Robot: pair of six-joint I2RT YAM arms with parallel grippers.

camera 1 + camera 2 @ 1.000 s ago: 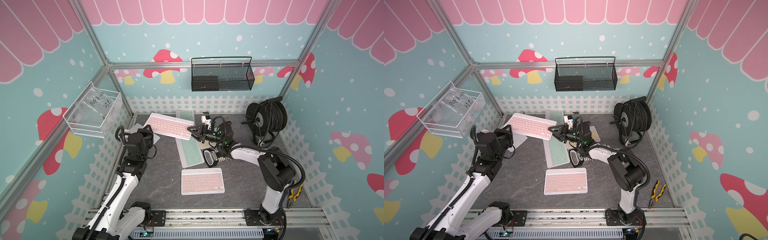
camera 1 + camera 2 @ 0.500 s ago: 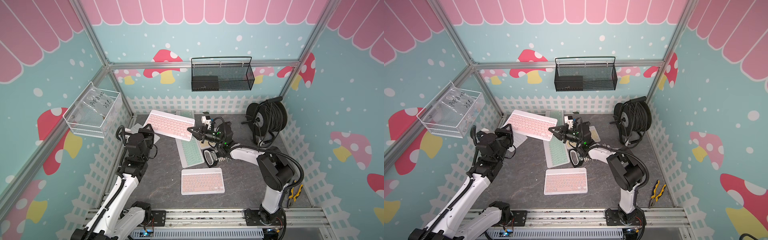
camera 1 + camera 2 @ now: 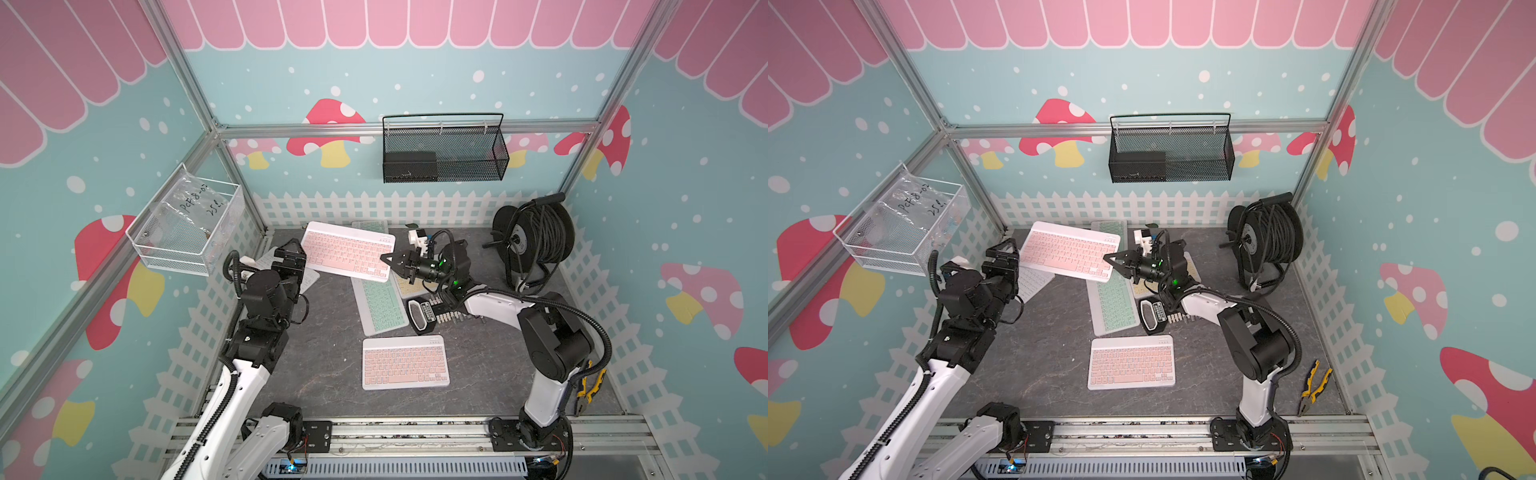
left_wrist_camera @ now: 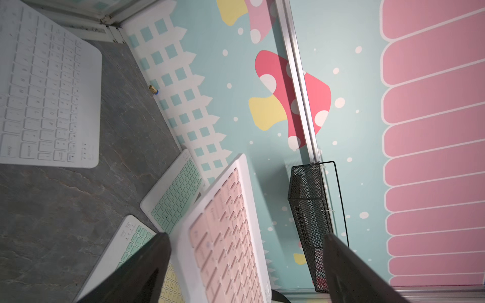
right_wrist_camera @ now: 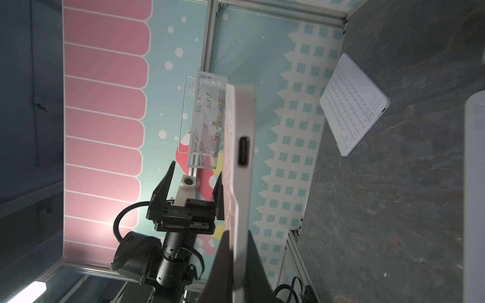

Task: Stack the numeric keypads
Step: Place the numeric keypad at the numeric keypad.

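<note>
The right tool (image 3: 385,261) was clamped on one short edge of a raised, white-framed rectangular keypad with pink keys (image 3: 347,251), held above the tabletop (image 3: 324,357) near its rear edge. The left tool (image 3: 293,252) had its jaws spread wide around the opposite edge, not gripping. Six keypads showed in all. The other five were:

- a second pink keypad (image 3: 405,362) near the front edge
- a mint-green keypad (image 3: 380,301) mid-tabletop
- another mint-green keypad (image 3: 372,225) at the rear edge
- a yellow keypad (image 3: 404,286) beside the middle one
- a white keypad (image 3: 1034,283) by the left edge

Teal mushroom walls (image 3: 415,75), picket trim (image 3: 374,208), grey floor (image 3: 332,353).
</note>
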